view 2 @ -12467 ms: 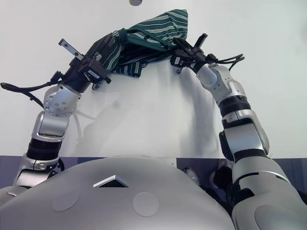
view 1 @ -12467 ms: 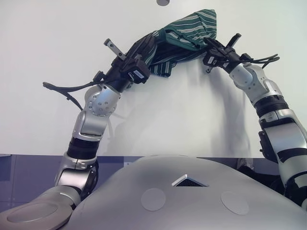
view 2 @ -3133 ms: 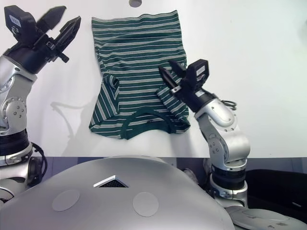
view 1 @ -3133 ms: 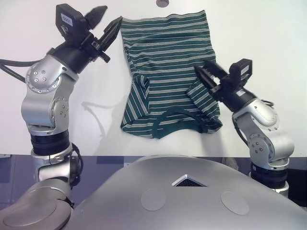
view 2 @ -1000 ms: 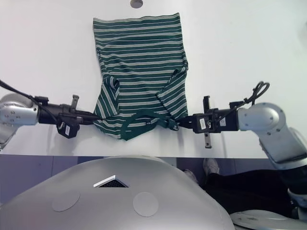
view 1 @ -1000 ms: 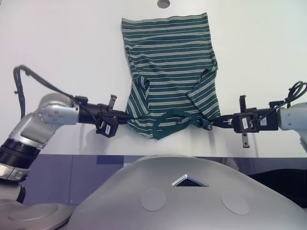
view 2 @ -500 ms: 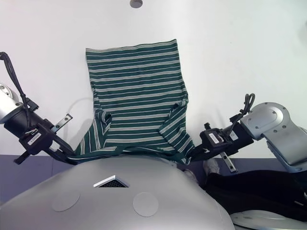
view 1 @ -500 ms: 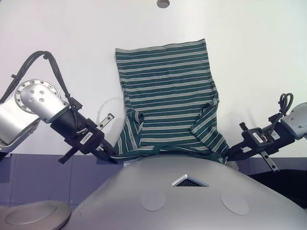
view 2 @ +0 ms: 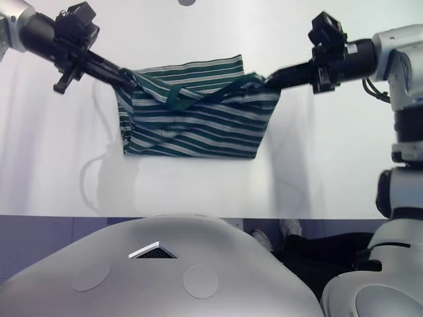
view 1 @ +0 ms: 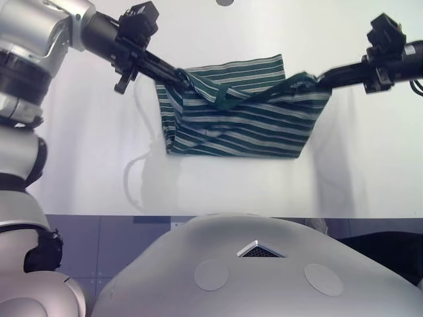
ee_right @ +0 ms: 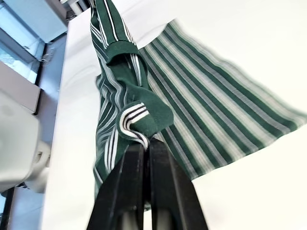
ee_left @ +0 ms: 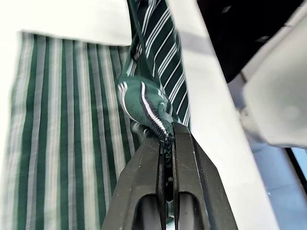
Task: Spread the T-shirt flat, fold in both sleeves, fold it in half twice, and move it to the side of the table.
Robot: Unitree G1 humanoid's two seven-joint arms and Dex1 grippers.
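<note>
From the head camera, the striped green T-shirt point(view 1: 238, 125) is at the far middle of the white tabletop point(view 1: 86, 152), doubled over on itself. Its folded edge rests on the surface on the side nearer the robot. The upper layer is raised off the lower one and stretched between the two arms. The left claw point(view 1: 180, 78) is clamped on the upper layer's left corner and the right claw point(view 1: 316, 80) is clamped on its right corner, both held above the tabletop. The dark neckband point(view 1: 221, 100) sags in a loop between them. Beyond the raised layer, a strip of the lower layer lies flat.

In the left wrist view, the left claw point(ee_left: 168, 136) has its two dark fingers pressed together on a bunched knot of striped cloth at their tips. From there the fabric runs on as a taut band, with the flat layer spread on the tabletop beneath.

In the right wrist view, the right claw point(ee_right: 146, 143) is likewise pinched tight on a wad of cloth showing a white-striped cuff. The flat layer lies spread on the tabletop beyond it.
</note>
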